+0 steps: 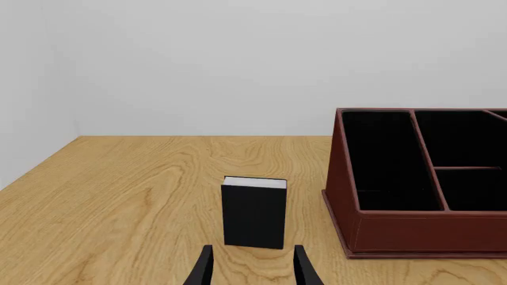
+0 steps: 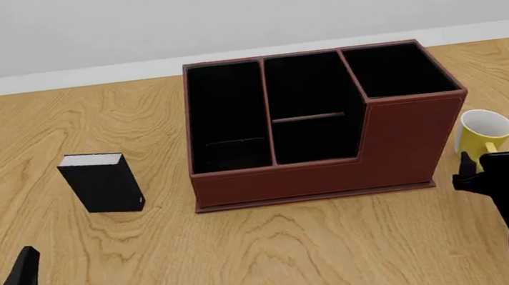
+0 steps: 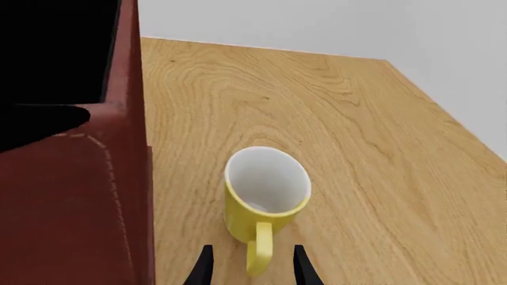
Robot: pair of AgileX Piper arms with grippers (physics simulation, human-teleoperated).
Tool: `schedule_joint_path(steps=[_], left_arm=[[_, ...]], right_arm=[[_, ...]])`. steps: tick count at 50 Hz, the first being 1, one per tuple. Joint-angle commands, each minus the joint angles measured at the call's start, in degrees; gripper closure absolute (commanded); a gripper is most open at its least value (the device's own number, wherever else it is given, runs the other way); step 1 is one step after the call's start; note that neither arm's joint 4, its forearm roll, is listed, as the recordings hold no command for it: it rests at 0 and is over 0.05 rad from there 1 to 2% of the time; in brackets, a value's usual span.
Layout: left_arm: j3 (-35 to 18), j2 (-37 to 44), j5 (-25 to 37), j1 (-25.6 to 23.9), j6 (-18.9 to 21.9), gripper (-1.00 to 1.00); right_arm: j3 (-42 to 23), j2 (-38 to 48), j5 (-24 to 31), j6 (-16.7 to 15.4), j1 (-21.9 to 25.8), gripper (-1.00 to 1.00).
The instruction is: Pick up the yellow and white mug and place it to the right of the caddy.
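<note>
The yellow and white mug (image 3: 265, 199) stands upright on the table (image 2: 277, 255), just beside the caddy's (image 2: 314, 118) right wall, its white inside showing and its loop handle turned back toward the arm; so it already sits on the side the task names. And there is the right gripper (image 3: 249, 267), right behind it, fingers parted with the handle between their tips in the wrist view; nothing is clamped, no finger can be seen pressing the mug. In the front view the same gripper (image 2: 507, 171) sits low at the table's near right, its dark body overlapping the mug's lower edge, so whether it touches there I cannot tell.

My read: this is either the approach for a grasp or the moment just after setting down; the pictures alone do not settle which. If a grasp is coming, the call is to ease forward, close on the handle or the rim, and keep clear of the caddy wall close alongside; if the mug is placed, a straight pull-back without nudging the handle is what is wanted.

Over on the far side, the left gripper (image 1: 252, 267) hangs open and idle; a small black box (image 1: 253, 212) stands upright ahead of it, well apart from the caddy's left end.
</note>
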Motion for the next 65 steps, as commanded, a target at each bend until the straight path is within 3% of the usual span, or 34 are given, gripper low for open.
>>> schedule_joint_path(steps=[1, 65], left_arm=[[0.0, 0.0, 0.0, 0.0, 0.0, -1.0], [0.0, 0.0, 0.0, 0.0, 0.0, -1.0]], right_arm=[[1.3, -1.5, 0.1, -0.6, 0.1, -1.0], [10.6, -14.1, 1.3, -1.5, 1.0, -1.0]])
